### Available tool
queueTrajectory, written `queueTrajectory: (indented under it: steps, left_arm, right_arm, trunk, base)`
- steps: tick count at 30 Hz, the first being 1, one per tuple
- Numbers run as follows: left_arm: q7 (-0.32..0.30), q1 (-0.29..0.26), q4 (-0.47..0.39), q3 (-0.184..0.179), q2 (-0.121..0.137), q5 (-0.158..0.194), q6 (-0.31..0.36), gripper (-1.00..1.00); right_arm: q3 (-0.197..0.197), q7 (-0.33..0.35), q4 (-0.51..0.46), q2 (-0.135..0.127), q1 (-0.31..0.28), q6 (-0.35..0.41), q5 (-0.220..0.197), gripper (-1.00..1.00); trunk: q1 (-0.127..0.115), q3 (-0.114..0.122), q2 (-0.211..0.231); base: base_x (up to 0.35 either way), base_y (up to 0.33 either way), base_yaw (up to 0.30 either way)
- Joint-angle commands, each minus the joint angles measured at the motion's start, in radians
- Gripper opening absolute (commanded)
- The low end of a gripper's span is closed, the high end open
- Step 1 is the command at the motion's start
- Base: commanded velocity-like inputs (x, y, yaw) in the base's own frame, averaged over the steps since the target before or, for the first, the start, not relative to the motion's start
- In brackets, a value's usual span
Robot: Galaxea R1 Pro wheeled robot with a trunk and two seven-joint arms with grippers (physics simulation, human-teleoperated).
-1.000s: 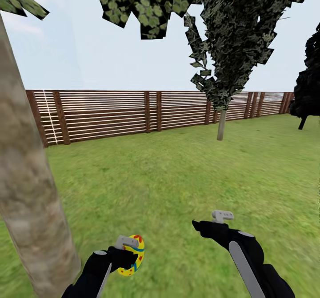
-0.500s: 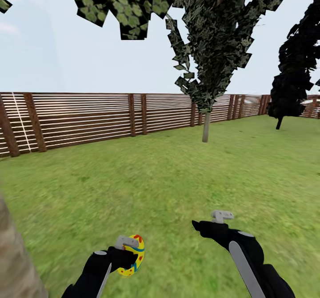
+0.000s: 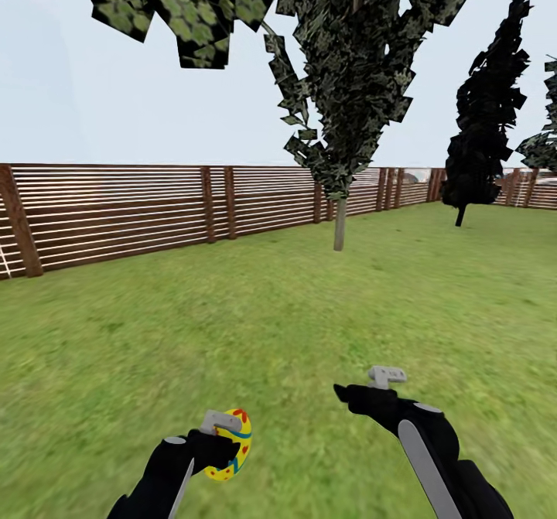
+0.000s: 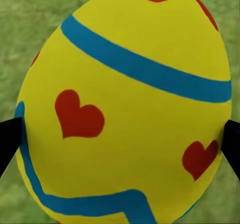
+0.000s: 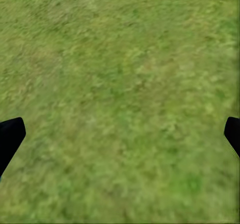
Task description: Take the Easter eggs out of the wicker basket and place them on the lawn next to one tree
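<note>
One Easter egg (image 3: 236,449), yellow with red hearts and blue bands, is held low over the lawn (image 3: 271,318) by my left gripper (image 3: 220,435), which is shut on it. Up close in the left wrist view, the egg (image 4: 125,99) sits between the two black fingertips (image 4: 7,141). My right gripper (image 3: 365,384) hangs open to the right of it with nothing inside; the right wrist view has bare grass (image 5: 120,84) between its fingertips (image 5: 10,136). The wicker basket is out of view. Broad green leaves (image 3: 178,1) hang overhead at the upper left.
A brown slat fence (image 3: 155,209) runs across the back of the garden. A thin-trunked dark-leaved tree (image 3: 339,225) stands ahead by the fence, and a near-black columnar tree (image 3: 480,132) stands further right. Open grass lies in front of both arms.
The head view has swung right, so the thick pale trunk has slid out at the left and the columnar tree has come further in. Both arms hold as before.
</note>
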Motion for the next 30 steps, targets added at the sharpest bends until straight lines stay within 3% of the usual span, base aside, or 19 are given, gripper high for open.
queueTrajectory:
  steps: [1, 9, 17, 20, 22, 30]
  left_arm:
    - [-0.008, -0.001, -0.001, 0.001, -0.001, -0.011, 0.004, -1.00]
    - [-0.008, -0.001, -0.001, 0.002, -0.001, -0.011, 0.004, -1.00]
    - [-0.010, -0.001, -0.010, 0.003, 0.001, 0.049, 0.012, -1.00]
    - [-0.012, -0.002, -0.020, 0.005, 0.004, 0.124, 0.031, -1.00]
    - [-0.012, -0.002, -0.024, 0.006, 0.005, 0.146, 0.037, -1.00]
    - [-0.006, -0.003, -0.018, 0.010, 0.007, 0.150, 0.042, -1.00]
  right_arm:
    - [0.002, -0.010, -0.001, -0.001, -0.001, 0.002, -0.011, 1.00]
    - [0.002, -0.010, -0.001, 0.000, -0.001, 0.003, -0.011, 1.00]
    - [0.002, -0.010, -0.001, -0.001, -0.001, 0.003, -0.011, 1.00]
    - [0.002, -0.010, -0.001, 0.000, -0.001, 0.003, -0.011, 1.00]
    - [0.002, -0.010, -0.001, -0.001, -0.001, 0.003, -0.011, 1.00]
    - [0.001, -0.009, -0.001, 0.000, -0.001, 0.003, -0.012, 1.00]
  trunk:
    - [0.001, -0.001, -0.001]
    - [0.001, -0.001, -0.001]
    - [0.001, -0.001, -0.001]
    - [0.001, -0.001, -0.001]
    - [0.001, -0.001, -0.001]
    - [0.027, -0.023, -0.050]
  base:
    - [0.294, -0.149, -0.004]
    - [0.289, -0.097, -0.001]
    - [0.051, -0.003, 0.000]
    - [0.002, 0.000, 0.000]
    - [0.000, 0.000, 0.000]
    - [0.000, 0.000, 0.000]
